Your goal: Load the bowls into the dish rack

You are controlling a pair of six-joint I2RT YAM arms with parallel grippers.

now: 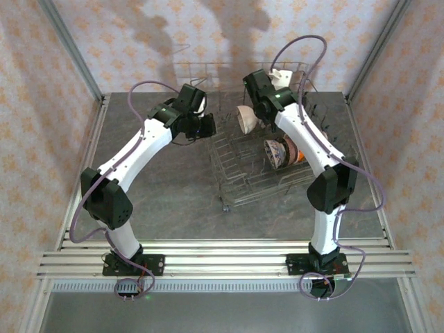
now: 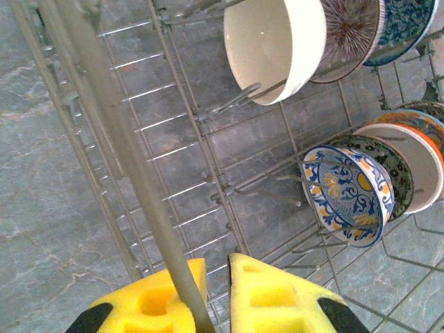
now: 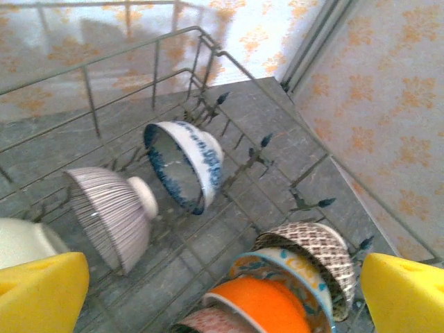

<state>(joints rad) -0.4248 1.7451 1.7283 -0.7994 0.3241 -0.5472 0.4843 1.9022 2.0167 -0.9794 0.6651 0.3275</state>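
Fingers of the left gripper point(image 2: 216, 270) stand almost together, pinching the top rail point(image 2: 139, 180) of the dish rack point(image 1: 232, 170). The right gripper point(image 3: 222, 295) gapes wide above the bowls point(image 3: 184, 166), holding nothing. The rack sits right of centre on the table point(image 1: 173, 208), its long axis running left to right, slightly skewed. The bowls stand on edge between tines point(image 3: 263, 142).

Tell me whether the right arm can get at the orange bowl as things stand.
Probably yes: the right gripper hangs open above the orange bowl, nothing between them. Neighbouring bowls crowd both its sides, though, so closing on its rim looks tight.
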